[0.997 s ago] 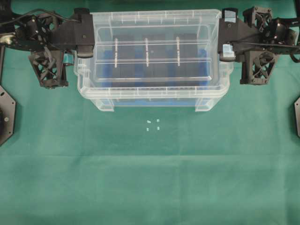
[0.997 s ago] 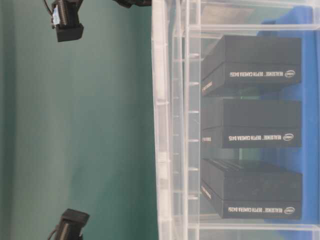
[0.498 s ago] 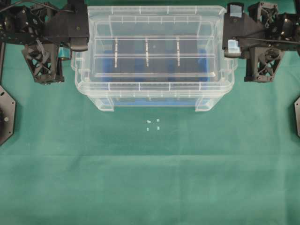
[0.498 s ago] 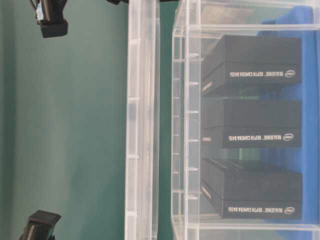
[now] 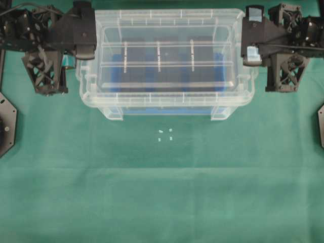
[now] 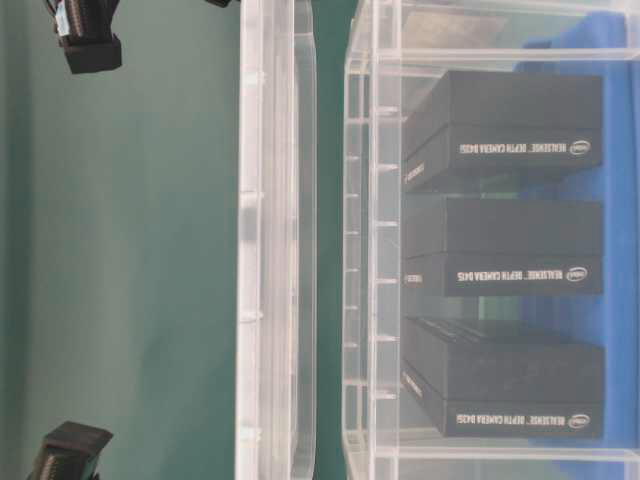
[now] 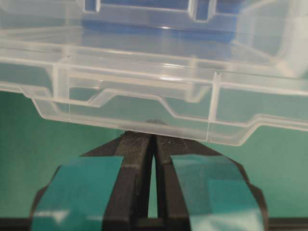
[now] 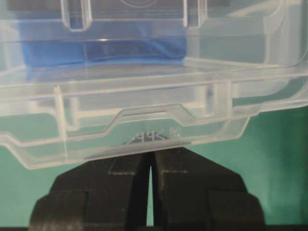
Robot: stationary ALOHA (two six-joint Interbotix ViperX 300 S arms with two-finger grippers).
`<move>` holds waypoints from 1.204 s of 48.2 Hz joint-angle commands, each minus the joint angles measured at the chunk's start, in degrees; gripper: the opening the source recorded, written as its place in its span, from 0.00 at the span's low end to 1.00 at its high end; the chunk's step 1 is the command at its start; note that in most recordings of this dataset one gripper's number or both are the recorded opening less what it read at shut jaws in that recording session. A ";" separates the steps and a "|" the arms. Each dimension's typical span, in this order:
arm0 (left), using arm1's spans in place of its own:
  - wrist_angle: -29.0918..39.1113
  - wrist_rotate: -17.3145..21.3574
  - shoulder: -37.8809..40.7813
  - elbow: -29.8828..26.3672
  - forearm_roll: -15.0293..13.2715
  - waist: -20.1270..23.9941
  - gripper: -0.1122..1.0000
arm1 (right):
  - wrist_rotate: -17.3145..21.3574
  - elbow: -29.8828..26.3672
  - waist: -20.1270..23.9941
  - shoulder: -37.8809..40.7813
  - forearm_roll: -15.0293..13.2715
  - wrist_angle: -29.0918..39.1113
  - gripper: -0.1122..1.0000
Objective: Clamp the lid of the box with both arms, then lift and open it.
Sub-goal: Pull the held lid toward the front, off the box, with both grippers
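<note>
The clear lid (image 5: 164, 50) hangs level above the box (image 5: 115, 113), whose front feet show below the lid's rim. My left gripper (image 5: 86, 50) is shut under the lid's left end, and my right gripper (image 5: 249, 53) is shut under its right end. In the table-level view the lid (image 6: 270, 250) stands apart from the box (image 6: 360, 250) with a green gap between them. Three black blocks (image 6: 500, 245) and a blue insert (image 6: 620, 200) lie inside the box. The left wrist view shows the left gripper (image 7: 154, 134) holding the lid (image 7: 144, 96) up from under its rim. The right gripper (image 8: 150, 153) holds the lid (image 8: 144, 110) up likewise.
Small white scraps (image 5: 165, 134) lie on the green cloth (image 5: 162, 192) in front of the box. Black base plates sit at the left edge (image 5: 6, 126) and the right edge (image 5: 320, 124).
Both grippers have carried the lid up off the box. In the table-level view the gap between lid and box has widened.
</note>
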 commanded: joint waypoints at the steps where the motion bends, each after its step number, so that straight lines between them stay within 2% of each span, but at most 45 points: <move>1: -0.18 -1.32 -1.14 -2.46 -0.26 -2.55 0.11 | 1.49 -3.16 2.37 -0.70 0.26 -0.09 0.10; 16: 1.32 -7.12 -2.29 -2.29 0.18 -10.11 0.11 | 7.56 -4.39 10.55 -0.97 -0.53 1.85 0.10; 30: 1.32 -14.59 -1.49 -2.46 1.76 -18.19 0.11 | 16.26 -4.83 19.16 -0.79 -5.01 3.25 0.10; 40: 1.41 -19.25 -1.05 -2.64 2.81 -22.41 0.11 | 22.50 -5.27 24.52 0.00 -8.09 5.10 0.10; 45: 1.93 -21.88 -0.70 -2.81 4.57 -24.70 0.11 | 25.49 -5.80 27.33 0.79 -9.49 6.15 0.10; 54: 4.13 -30.67 0.88 -3.96 10.99 -30.23 0.11 | 30.15 -7.29 32.26 2.81 -11.87 8.17 0.10; 58: 4.92 -33.40 1.67 -4.48 12.04 -32.52 0.11 | 32.26 -8.17 34.28 3.96 -12.74 8.96 0.10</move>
